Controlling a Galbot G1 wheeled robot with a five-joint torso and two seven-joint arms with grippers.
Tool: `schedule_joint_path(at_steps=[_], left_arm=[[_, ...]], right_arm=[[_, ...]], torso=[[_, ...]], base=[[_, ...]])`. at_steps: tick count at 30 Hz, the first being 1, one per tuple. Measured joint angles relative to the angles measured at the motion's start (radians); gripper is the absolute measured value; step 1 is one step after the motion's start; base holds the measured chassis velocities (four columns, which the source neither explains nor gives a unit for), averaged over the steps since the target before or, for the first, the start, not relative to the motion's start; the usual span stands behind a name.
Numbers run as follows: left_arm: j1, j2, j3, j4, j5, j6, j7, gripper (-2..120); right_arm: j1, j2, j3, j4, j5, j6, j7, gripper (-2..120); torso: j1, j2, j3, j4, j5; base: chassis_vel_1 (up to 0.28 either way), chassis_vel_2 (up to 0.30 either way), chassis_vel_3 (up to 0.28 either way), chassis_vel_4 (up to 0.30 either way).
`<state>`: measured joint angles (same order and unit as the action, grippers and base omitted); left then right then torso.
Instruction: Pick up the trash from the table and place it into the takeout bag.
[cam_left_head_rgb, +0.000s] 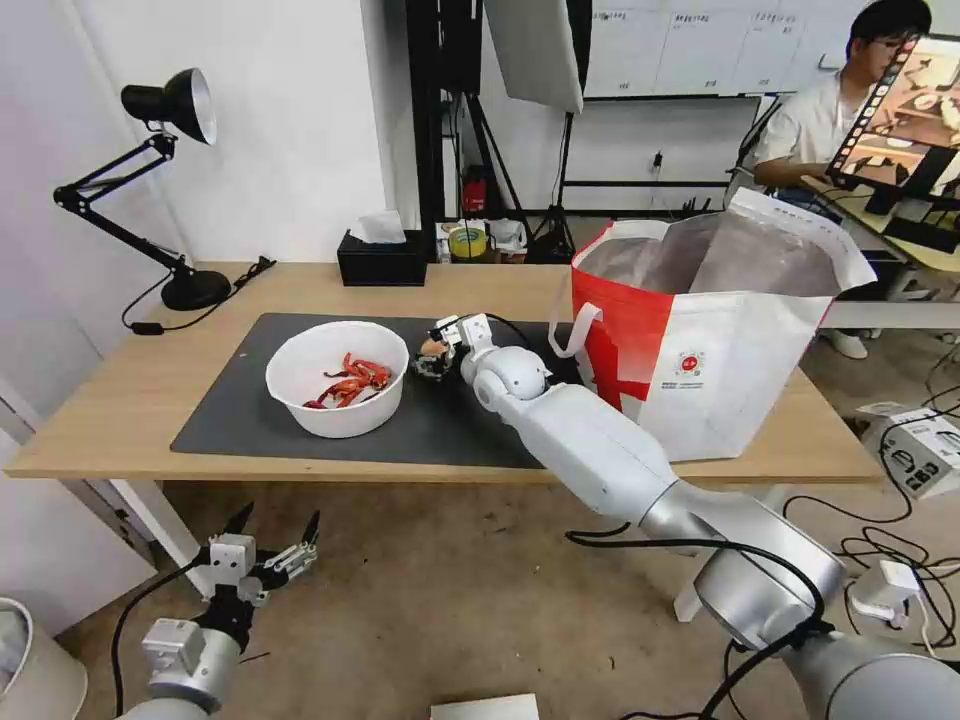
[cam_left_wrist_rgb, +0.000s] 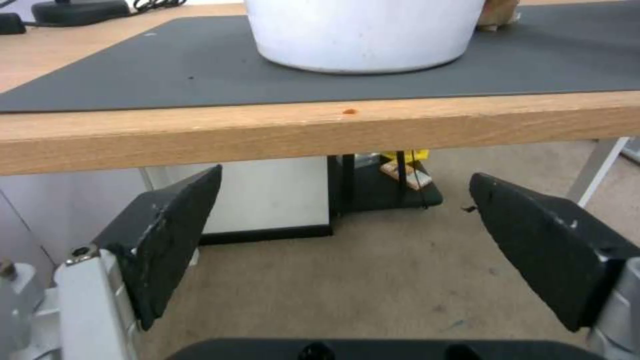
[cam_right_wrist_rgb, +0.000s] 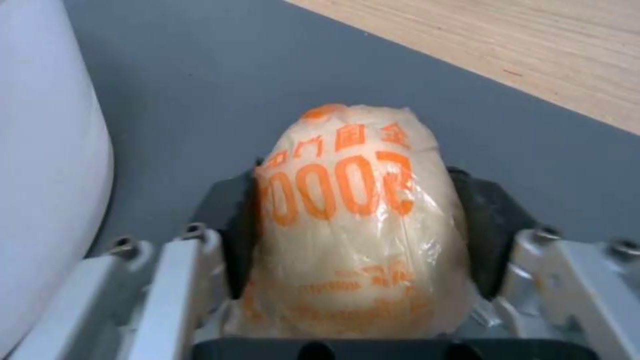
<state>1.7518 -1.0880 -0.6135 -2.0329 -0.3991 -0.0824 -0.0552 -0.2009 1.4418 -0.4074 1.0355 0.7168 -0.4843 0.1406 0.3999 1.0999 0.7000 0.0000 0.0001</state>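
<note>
Left gripper (cam_left_head_rgb: 277, 532) is parked in front of table (cam_left_head_rgb: 120, 400) front edge, at about table-top height, fingers (cam_left_wrist_rgb: 170, 235) spread wide, nothing between them. On table from left: black desk lamp (cam_left_head_rgb: 165, 180) at far left corner, dark grey mat (cam_left_head_rgb: 450, 420), white bowl (cam_left_head_rgb: 338, 378) with red-orange shells on mat's left half, black tissue box (cam_left_head_rgb: 381, 262) at back edge. Right gripper (cam_left_head_rgb: 437, 352) sits low over mat just right of bowl, jaws pinched on tan plastic-wrapped lump (cam_right_wrist_rgb: 353, 220) with orange print; lump fills space between pads (cam_right_wrist_rgb: 490, 225). Cannot tell if lump touches mat. Takeout bag (cam_left_head_rgb: 720, 370) stands upright at table's right end, mouth open, foil lining showing.
</note>
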Motion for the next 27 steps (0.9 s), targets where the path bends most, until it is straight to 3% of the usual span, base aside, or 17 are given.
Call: schedule_joint_path(at_steps=[3,14,19,27], left_arm=[[0.0,0.0,0.001,0.0,0.001,0.0,0.0,100],[-0.006,0.006,0.003,0.001,0.001,-0.001,-0.001,100],[-0.006,0.01,0.002,-0.001,0.0,-0.001,-0.002,100],[-0.002,-0.002,0.0,-0.003,-0.001,0.0,-0.005,100]], right_arm=[[-0.002,-0.006,0.0,0.004,0.002,-0.001,0.001,38],[-0.023,-0.031,0.009,0.052,0.013,-0.003,0.014,6],[-0.036,-0.072,0.017,0.141,0.022,0.0,0.033,6],[-0.104,-0.169,0.023,0.387,-0.003,-0.004,0.104,6]], torso=[[0.0,0.0,0.0,0.0,0.0],[0.0,0.0,0.0,0.0,0.0],[0.0,0.0,0.0,0.0,0.0],[0.0,0.0,0.0,0.0,-0.0001]], base=[[0.0,0.0,0.0,0.0],[0.0,0.0,0.0,0.0],[0.0,0.0,0.0,0.0],[0.0,0.0,0.0,0.0]])
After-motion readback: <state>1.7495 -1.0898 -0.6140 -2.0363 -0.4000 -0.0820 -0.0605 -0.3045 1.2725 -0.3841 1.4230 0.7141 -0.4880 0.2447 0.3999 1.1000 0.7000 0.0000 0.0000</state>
